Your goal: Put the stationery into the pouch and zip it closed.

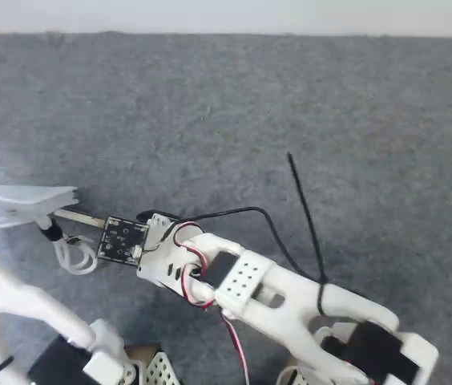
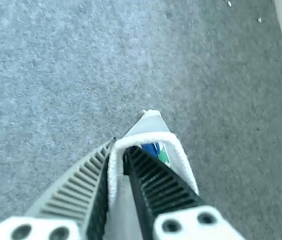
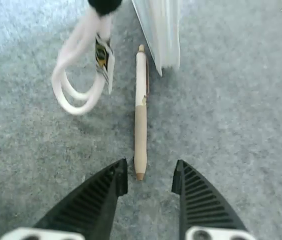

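You have a grey mat [image 1: 290,96] covering the table. At the left of the high view is the white pouch [image 1: 18,204]. The left gripper [image 2: 120,150] is clenched on its cord handle, and blue and green items [image 2: 155,150] show inside. The right gripper [image 3: 150,177] is released, one jaw on either side of the end of the pen [image 3: 140,125], which lies on the mat just beside the pouch.

Grey felt table [image 1: 210,104] carries a beige pen [image 3: 140,115] and a white cord loop [image 3: 75,109] beside it
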Robot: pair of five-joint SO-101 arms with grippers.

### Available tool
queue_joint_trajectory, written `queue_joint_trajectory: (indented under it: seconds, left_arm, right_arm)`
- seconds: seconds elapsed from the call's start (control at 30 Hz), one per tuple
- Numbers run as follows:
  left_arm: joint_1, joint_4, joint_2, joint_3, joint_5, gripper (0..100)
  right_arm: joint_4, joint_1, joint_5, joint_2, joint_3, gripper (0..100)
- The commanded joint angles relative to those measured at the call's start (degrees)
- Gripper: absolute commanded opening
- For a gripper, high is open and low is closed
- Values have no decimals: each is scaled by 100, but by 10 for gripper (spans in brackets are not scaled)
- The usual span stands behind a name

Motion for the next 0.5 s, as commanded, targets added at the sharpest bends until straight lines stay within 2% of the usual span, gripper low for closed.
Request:
queue_joint_trajectory:
  seconds: [0.0,0.47]
  left_arm:
    - [-62,-185,-88,-444,88,13]
    - [-35,-167,-88,-444,88,13]
  right_arm:
    - [-48,-22,9,189,-554,140]
    - [-4,189,9,1648,-1521,140]
